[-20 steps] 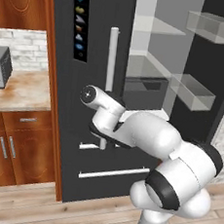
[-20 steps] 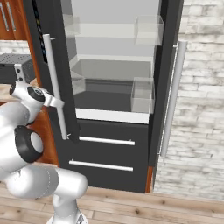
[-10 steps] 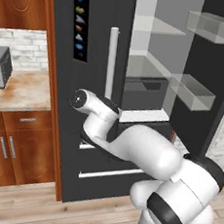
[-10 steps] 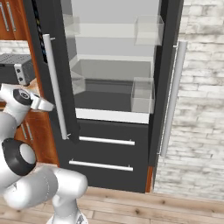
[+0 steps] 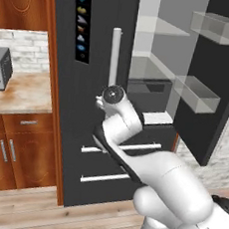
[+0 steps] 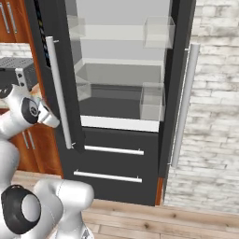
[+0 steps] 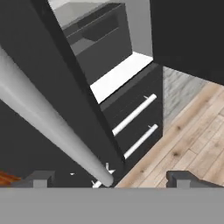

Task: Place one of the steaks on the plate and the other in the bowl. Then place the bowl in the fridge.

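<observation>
Fridge [image 6: 121,112] stands open, its silver bar handle [image 7: 48,127] just ahead of the gripper [image 7: 109,177]. Arm bends low leftward, its fingers spread and empty.

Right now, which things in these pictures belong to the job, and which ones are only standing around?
For the job:
- fridge, right door open, shelves bare
- gripper, fingers spread, beside the left door's handle

Only around:
- toaster oven on the counter
- wooden cabinets
- brick wall
</observation>
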